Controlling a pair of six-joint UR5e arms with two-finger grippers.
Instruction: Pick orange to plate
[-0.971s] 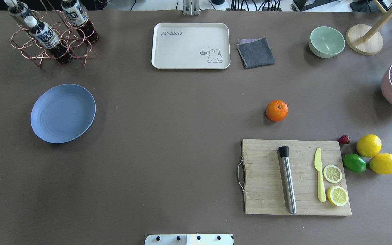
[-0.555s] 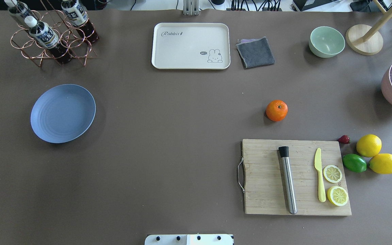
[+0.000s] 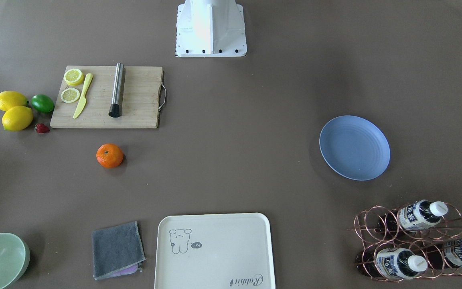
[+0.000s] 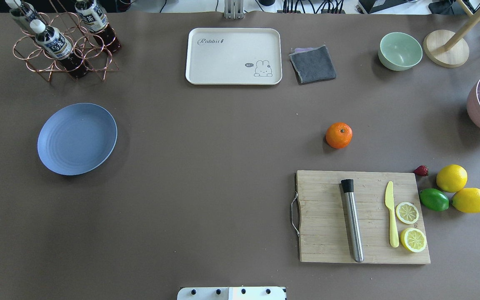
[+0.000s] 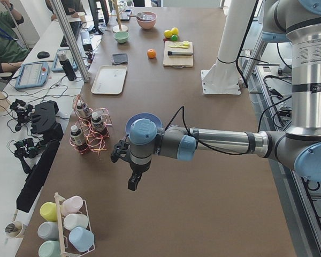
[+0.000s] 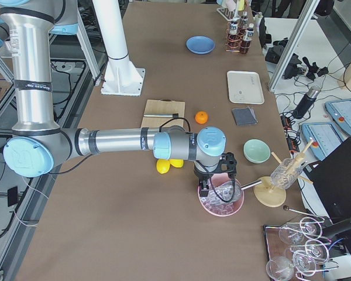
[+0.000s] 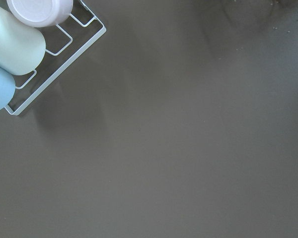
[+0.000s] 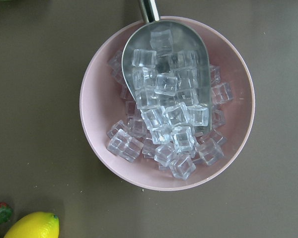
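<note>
Two arms hang over opposite ends of the table [image 4: 206, 166], only the left one well away from the fruit. The orange [image 4: 338, 135] sits on the bare brown surface on the robot's right half, near the far edge of the wooden cutting board [image 4: 323, 208] and touching nothing. The light-blue plate [image 4: 77, 138] lies well apart from it, on the robot's left half.

The left gripper [image 5: 134, 181] hovers above the table past the plate, near a wire rack of pastel cups [image 7: 20, 44]. Only the side view shows it, so I cannot tell whether its fingers are apart or together. The right gripper [image 6: 209, 186] hangs over the pink bowl [image 8: 97, 69], which holds ice cubes and a metal scoop [image 8: 161, 59]; its fingers' state cannot be told either.

On the board lie a steel muddler [image 4: 352, 225], a yellow knife [image 4: 391, 216] and two lemon halves [image 4: 407, 212]. Beside it are two lemons [image 4: 451, 178], a lime [image 4: 433, 199] and a strawberry [image 4: 421, 170].
</note>
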